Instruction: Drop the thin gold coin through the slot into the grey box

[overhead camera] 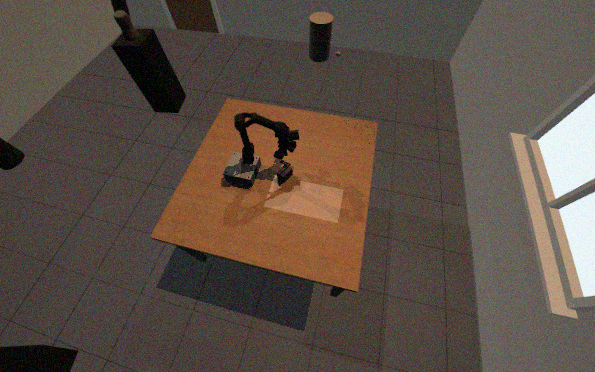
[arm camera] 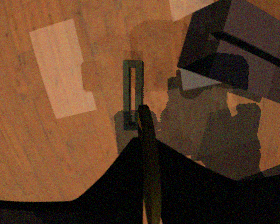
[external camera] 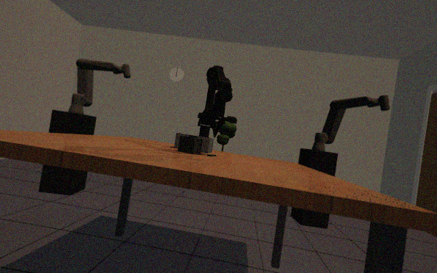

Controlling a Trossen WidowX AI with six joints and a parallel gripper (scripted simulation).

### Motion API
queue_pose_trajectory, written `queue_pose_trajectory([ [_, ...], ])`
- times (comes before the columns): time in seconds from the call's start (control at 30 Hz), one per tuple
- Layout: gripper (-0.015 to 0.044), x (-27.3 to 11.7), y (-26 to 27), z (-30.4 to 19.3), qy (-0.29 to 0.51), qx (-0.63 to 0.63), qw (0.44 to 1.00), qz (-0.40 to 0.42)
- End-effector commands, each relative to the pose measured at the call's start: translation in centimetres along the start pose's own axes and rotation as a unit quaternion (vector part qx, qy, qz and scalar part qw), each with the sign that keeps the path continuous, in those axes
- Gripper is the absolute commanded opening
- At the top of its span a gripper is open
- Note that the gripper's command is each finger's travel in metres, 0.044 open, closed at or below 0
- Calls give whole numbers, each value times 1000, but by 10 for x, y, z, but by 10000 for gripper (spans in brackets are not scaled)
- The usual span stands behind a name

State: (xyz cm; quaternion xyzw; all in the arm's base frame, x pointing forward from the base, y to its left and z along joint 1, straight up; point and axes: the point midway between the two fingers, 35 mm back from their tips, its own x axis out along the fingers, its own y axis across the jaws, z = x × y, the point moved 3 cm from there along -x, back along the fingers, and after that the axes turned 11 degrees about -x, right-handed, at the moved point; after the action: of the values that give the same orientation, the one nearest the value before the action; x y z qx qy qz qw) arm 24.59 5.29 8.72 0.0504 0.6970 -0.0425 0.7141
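The gold coin [arm camera: 151,170] shows edge-on in the wrist view as a thin dark brownish strip. My gripper [arm camera: 141,144] [overhead camera: 280,155] [external camera: 215,134] is shut on it and holds it above the table, its far end overlapping the holder's near right corner in that view. The dark-green holder [arm camera: 126,90] [external camera: 211,155] lies flat, its groove empty. The closed grey box [arm camera: 263,31] [overhead camera: 284,173] [external camera: 189,144] stands to the right of the holder in the wrist view. Its dark slot [arm camera: 251,47] runs diagonally across the lid. The coin is too small to make out in the top and exterior views.
The wooden table [overhead camera: 247,240] [external camera: 247,172] carries the arm's pale base [overhead camera: 240,169] close beside the box. A bright light patch [overhead camera: 312,201] and arm shadows cross the table. A green plant [external camera: 228,129] shows beside the arm in the exterior view.
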Motion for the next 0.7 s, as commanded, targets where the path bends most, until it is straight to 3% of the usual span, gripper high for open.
queue_pose_trajectory([
  [0.0,0,-3,1,0,-2,-55,999,1],
  [0.67,0,-3,5,-4,-2,-392,920,0],
])
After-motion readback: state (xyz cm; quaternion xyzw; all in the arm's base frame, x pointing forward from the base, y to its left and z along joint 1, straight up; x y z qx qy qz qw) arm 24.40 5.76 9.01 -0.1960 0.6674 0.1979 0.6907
